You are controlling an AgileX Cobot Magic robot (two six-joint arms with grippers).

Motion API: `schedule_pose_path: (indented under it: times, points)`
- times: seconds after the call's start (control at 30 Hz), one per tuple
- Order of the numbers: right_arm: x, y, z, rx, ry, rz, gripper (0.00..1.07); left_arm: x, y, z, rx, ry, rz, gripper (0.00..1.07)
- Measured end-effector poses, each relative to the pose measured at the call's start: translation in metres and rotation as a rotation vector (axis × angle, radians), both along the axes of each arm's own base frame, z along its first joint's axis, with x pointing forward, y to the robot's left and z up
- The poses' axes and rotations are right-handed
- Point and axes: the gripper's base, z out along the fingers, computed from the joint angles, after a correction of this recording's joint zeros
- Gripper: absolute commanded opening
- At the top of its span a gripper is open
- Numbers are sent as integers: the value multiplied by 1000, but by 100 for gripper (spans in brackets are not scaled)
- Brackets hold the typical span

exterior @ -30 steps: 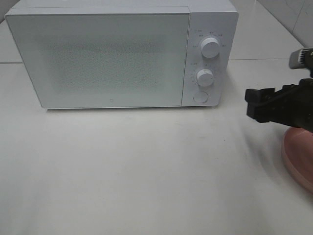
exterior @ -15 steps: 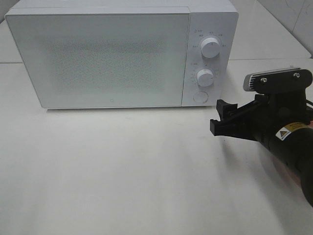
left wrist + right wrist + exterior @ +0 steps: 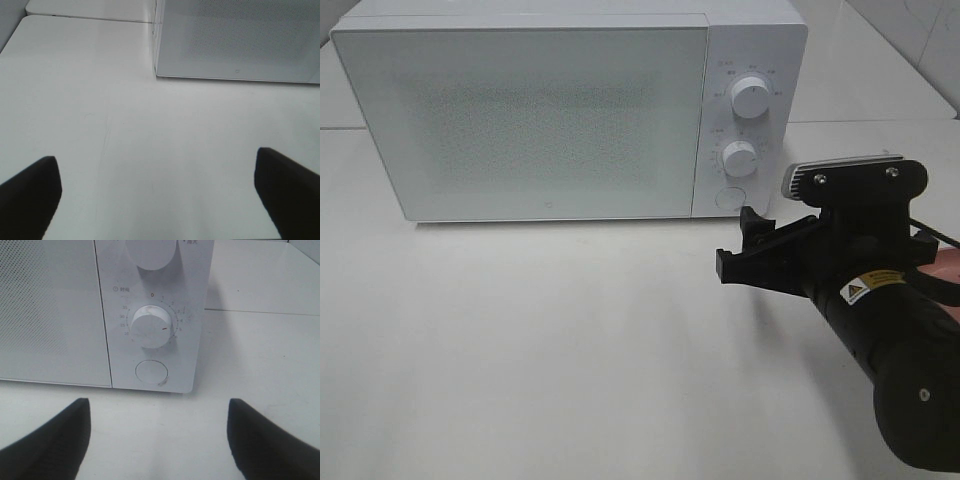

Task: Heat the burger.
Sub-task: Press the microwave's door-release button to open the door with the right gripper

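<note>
The burger is out of view in every frame. A white microwave [image 3: 550,120] stands at the back of the table with its door shut. My right gripper [image 3: 738,245] hangs open and empty just in front of the round button [image 3: 729,198] at the bottom of the control panel. In the right wrist view that button [image 3: 151,372] and the timer knob [image 3: 151,326] lie straight ahead between the gripper's [image 3: 160,440] dark fingers. My left gripper [image 3: 157,200] is open and empty over bare table, off the microwave's [image 3: 235,40] left front corner.
Two white knobs [image 3: 750,97] sit one above the other on the panel. A sliver of pink plate [image 3: 948,262] shows behind the right arm at the table's right edge. The white table [image 3: 520,330] spreads in front of the microwave.
My right arm has swung left from the table's right edge toward the microwave's control panel and now covers most of the pink plate. Both grippers' openings are unchanged.
</note>
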Motion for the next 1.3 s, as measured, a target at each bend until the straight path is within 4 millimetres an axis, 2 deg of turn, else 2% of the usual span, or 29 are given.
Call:
schedule_pose_path:
  times: [0.2, 0.4, 0.43, 0.5, 0.57, 0.67, 0.73, 0.77, 0.83, 0.93, 1.0, 1.03, 1.07, 1.13, 1.2, 1.27, 1.3]
  points:
    - [1, 1, 0, 10, 0, -2, 74, 0, 0, 0, 0, 0, 0, 99]
    - [1, 1, 0, 141, 9, -39, 74, 0, 0, 0, 0, 0, 0, 99]
    - [1, 1, 0, 229, 14, -64, 74, 0, 0, 0, 0, 0, 0, 99]
    - [1, 1, 0, 267, 17, -75, 74, 0, 0, 0, 0, 0, 0, 99]
    - [1, 1, 0, 483, 30, -137, 74, 0, 0, 0, 0, 0, 0, 99]
    - [1, 1, 0, 530, 33, -151, 73, 0, 0, 0, 0, 0, 0, 99]
    - [1, 1, 0, 683, 43, -194, 70, 0, 0, 0, 0, 0, 0, 99]
    - [1, 1, 0, 683, 43, -194, 70, 0, 0, 0, 0, 0, 0, 99]
    - [1, 1, 0, 829, 52, -236, 65, 0, 0, 0, 0, 0, 0, 99]
    - [1, 1, 0, 922, 58, -263, 61, 0, 0, 0, 0, 0, 0, 99]
    - [1, 1, 0, 1068, 67, -305, 53, 0, 0, 0, 0, 0, 0, 99]
    - [1, 1, 0, 1068, 67, -305, 53, 0, 0, 0, 0, 0, 0, 99]
    - [1, 1, 0, 1165, 73, -333, 47, 0, 0, 0, 0, 0, 0, 99]
    - [1, 1, 0, 1209, 76, -345, 45, 0, 0, 0, 0, 0, 0, 99]
    - [1, 1, 0, 1334, 84, -381, 28, 0, 0, 0, 0, 0, 0, 99]
    - [1, 1, 0, 1358, 86, -388, 25, 0, 0, 0, 0, 0, 0, 99]
    - [0, 1, -1, 1393, 100, -405, 16, 0, 0, 0, 0, 0, 0, 99]
